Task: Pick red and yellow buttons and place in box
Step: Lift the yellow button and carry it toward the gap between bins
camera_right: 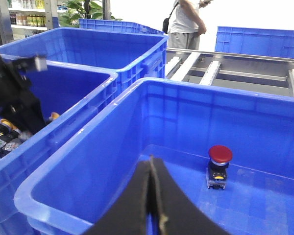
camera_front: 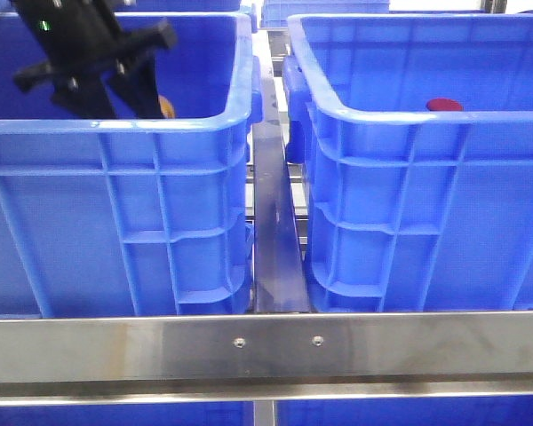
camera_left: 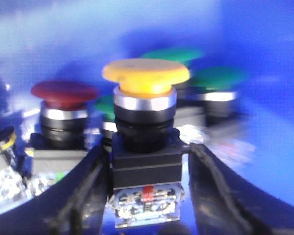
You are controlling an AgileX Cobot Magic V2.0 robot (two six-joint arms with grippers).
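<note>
In the left wrist view a yellow button (camera_left: 146, 78) stands upright on its black body between my left gripper's (camera_left: 148, 152) open fingers; one finger is at its body, the other a gap away. A red button (camera_left: 63, 93) stands beside it. In the front view the left gripper (camera_front: 129, 106) reaches down inside the left blue crate (camera_front: 115, 222). The right blue crate (camera_front: 409, 222) holds one red button (camera_front: 444, 105), also seen in the right wrist view (camera_right: 220, 154). My right gripper (camera_right: 152, 164) is shut and empty above that crate's near wall (camera_right: 88, 161).
Green buttons (camera_left: 218, 78) stand behind the yellow one. A steel rail (camera_front: 266, 342) crosses in front of both crates. More blue crates (camera_right: 257, 41), a roller conveyor (camera_right: 235, 73) and a standing person (camera_right: 186, 19) lie beyond.
</note>
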